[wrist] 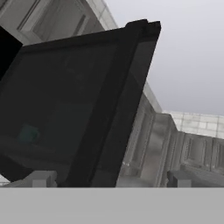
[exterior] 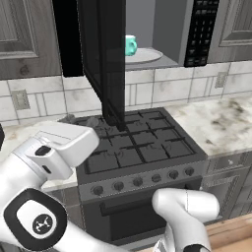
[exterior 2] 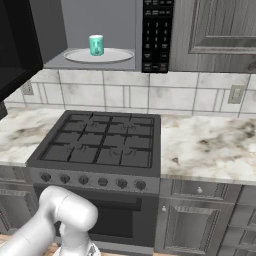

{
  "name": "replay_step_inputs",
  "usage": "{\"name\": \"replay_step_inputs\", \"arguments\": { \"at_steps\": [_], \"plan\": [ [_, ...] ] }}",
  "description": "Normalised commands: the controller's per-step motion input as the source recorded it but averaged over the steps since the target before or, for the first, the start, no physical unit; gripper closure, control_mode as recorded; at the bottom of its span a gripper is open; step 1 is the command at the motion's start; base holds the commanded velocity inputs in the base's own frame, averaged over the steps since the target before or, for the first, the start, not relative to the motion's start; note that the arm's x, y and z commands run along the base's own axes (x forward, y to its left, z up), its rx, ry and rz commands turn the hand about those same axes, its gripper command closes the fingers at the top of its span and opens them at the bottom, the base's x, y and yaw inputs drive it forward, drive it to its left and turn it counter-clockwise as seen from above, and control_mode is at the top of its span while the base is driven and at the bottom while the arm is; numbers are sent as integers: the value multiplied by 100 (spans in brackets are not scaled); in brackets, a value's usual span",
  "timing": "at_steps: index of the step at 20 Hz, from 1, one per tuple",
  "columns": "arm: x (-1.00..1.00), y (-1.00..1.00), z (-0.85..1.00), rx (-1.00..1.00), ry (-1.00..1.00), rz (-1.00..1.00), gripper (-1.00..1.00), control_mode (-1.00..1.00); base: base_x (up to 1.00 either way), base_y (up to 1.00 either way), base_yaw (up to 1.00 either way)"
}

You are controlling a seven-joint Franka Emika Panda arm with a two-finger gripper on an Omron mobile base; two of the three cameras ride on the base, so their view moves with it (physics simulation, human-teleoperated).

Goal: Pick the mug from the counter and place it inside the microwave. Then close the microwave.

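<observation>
The teal mug (exterior: 130, 45) (exterior 2: 96, 45) stands upright on the white turntable plate (exterior 2: 100, 55) inside the microwave (exterior: 147, 29) (exterior 2: 100, 20). The black microwave door (exterior: 106, 59) (exterior 2: 17, 40) hangs wide open, swung out over the stove. In the hand view my gripper (wrist: 110, 179) is open, with nothing between its fingertips (wrist: 41, 179). It sits close to the door (wrist: 74, 100), facing its dark outer side. A faint teal patch shows through the door glass there. The marble counter (exterior: 216, 123) (exterior 2: 205, 145) lies on both sides of the stove.
A black gas stove (exterior: 133, 147) (exterior 2: 100, 140) sits under the microwave. The keypad panel (exterior: 202, 32) (exterior 2: 156, 35) is right of the cavity. Grey cabinets (exterior 2: 215, 30) flank the microwave. My white arm (exterior: 54, 147) crosses the lower left of the left base view.
</observation>
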Motion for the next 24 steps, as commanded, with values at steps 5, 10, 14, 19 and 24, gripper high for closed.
{"name": "replay_step_inputs", "arguments": {
  "at_steps": [5,10,14,19,24],
  "plan": [
    [37,36,-11,4,-6,0,-100,-100,0,0,0],
    [40,44,-13,2,-3,0,-100,-100,0,0,0],
    [16,27,-3,1,-2,0,-100,-100,0,0,0],
    [0,0,2,0,-1,-4,-100,-100,0,0,0],
    [3,0,16,4,-1,-7,-100,-100,0,0,0]
  ]
}}
